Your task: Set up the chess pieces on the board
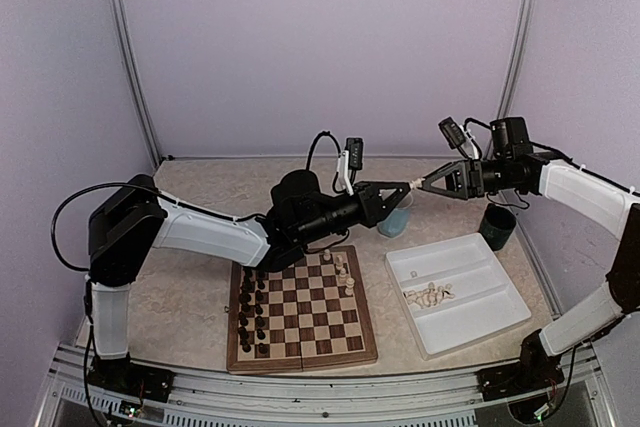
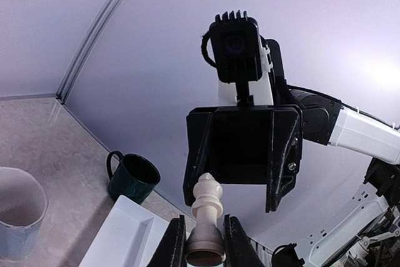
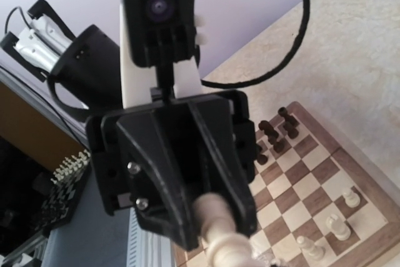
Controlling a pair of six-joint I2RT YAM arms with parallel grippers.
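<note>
A: Status?

B: Roughly half done, as judged. Dark pieces (image 1: 252, 312) are lined up in two files along the 9 o'clock side of the board (image 1: 320, 327). On the 3 o'clock side only a few cream pieces (image 1: 346, 277) are stood, bunched toward the 1 o'clock corner.

A: What's left?

B: Most of the cream set. A heap (image 1: 428, 295) is left lying in the tray (image 1: 480, 319), at 3 o'clock from the board. The exact count can't be read.

A: Piece in hand?

B: One piece (image 2: 206, 214) is held in mid-air, out past the board's 1 o'clock corner, not over any square. It's clamped at the base by the left gripper (image 2: 205, 247), fingers narrow on it.

A: Right gripper?

B: The right gripper (image 2: 231, 204) is faced nose-to-nose with the left one, fingers spread wide, nothing held. The piece's head is pointed into the gap. Contact can't be confirmed. A handover is presumed as the step in hand.

A: How does the piece look?

B: Pale cream, turned shape: round base, slim waist, collar, rounded head with a tip. Probably a bishop, but a pawn isn't ruled out. The underside of the base is seen darker. It's small and smooth, so a slip is judged possible if it's taken at the head.
</note>
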